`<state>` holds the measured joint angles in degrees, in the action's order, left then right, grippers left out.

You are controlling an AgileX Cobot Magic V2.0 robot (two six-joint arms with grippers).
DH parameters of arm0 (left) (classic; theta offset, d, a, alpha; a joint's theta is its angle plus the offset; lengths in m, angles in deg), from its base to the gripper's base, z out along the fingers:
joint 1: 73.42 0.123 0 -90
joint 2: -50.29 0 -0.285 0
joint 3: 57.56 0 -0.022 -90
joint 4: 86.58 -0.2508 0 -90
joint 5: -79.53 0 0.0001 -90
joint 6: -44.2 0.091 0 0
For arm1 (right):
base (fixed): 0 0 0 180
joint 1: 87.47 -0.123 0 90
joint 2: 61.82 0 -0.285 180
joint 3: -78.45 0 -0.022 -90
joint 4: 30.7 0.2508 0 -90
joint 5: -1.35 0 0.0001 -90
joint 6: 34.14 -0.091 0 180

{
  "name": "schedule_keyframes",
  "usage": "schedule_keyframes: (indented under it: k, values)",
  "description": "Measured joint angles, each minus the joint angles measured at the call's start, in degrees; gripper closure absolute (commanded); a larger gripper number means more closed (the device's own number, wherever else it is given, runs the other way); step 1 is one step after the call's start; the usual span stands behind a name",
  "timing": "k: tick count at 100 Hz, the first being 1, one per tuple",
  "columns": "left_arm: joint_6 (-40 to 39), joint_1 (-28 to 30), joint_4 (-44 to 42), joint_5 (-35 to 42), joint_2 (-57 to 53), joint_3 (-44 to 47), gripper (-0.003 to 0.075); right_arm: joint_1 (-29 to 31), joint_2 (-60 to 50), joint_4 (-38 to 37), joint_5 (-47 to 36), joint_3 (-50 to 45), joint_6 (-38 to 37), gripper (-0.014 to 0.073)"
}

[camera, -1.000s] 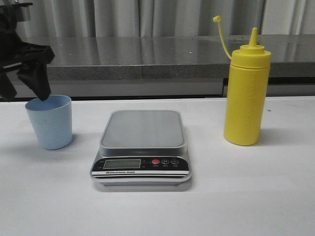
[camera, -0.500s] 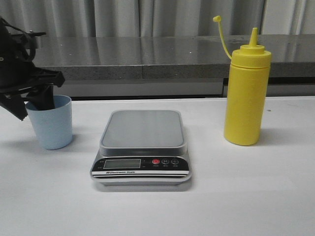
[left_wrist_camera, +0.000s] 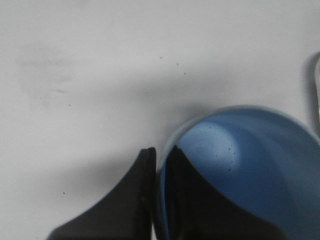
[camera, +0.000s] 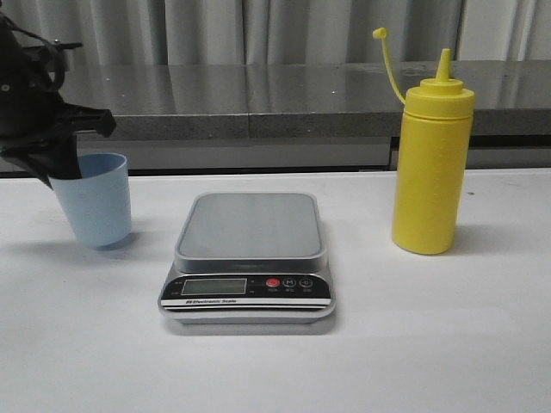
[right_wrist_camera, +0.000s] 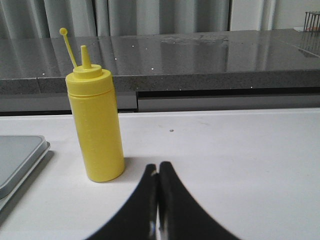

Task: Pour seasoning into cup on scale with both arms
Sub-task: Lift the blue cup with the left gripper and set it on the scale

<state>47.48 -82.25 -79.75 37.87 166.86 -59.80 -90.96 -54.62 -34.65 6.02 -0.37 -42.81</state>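
At table's left, left gripper (left_wrist_camera: 159, 172) is pinching cup (camera: 94, 200) rim, lifting it clear beside scale (camera: 248, 258); right gripper (right_wrist_camera: 158, 176) is idling closed near bottle (camera: 430, 157).

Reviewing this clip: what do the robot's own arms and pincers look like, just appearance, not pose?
Both are black. The left pincer hangs from a bulky, angular black wrist with thin dark cables looping above it. Its fingers are smooth, matte, curved blades tapering to narrow tips. The right pincer shows the same tapered black fingers. No markings or labels are visible.

The cup (camera: 93, 200) sits left of the scale (camera: 248, 258), the seasoning (camera: 430, 168) right.
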Motion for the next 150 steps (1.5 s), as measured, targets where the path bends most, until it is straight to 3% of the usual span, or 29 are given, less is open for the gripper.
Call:
schedule_keyframes:
  k: [18,56,86,96,108,118,140,150]
  values:
    - [-0.10,-2.45,0.00,-1.66,-2.30,-5.85,0.0741,0.00,0.00,0.00,0.00,0.00,0.00,0.0661]
    - [2.54,-17.16,0.22,-1.80,-1.43,-11.70,0.0741,0.00,0.00,0.00,0.00,0.00,0.00,0.0661]
    - [2.77,-19.39,0.22,-1.95,3.53,-11.70,0.0736,0.00,0.00,0.00,0.00,0.00,0.00,0.0661]
    - [2.87,-19.39,0.22,-1.95,3.78,-11.70,0.0666,0.00,0.00,0.00,0.00,0.00,0.00,0.0661]
    - [2.87,-19.39,0.22,-1.84,3.78,-11.70,0.0500,0.00,0.00,0.00,0.00,0.00,0.00,0.0661]
    - [2.87,-19.39,0.22,-1.84,3.78,-11.70,0.0406,0.00,0.00,0.00,0.00,0.00,0.00,0.0661]
    - [2.67,-19.39,0.22,-1.84,2.87,-11.83,0.0399,0.00,0.00,0.00,0.00,0.00,0.00,0.0661]
    - [2.67,-19.39,0.22,-1.94,0.48,-11.83,0.0434,0.00,0.00,0.00,0.00,0.00,0.00,0.0661]
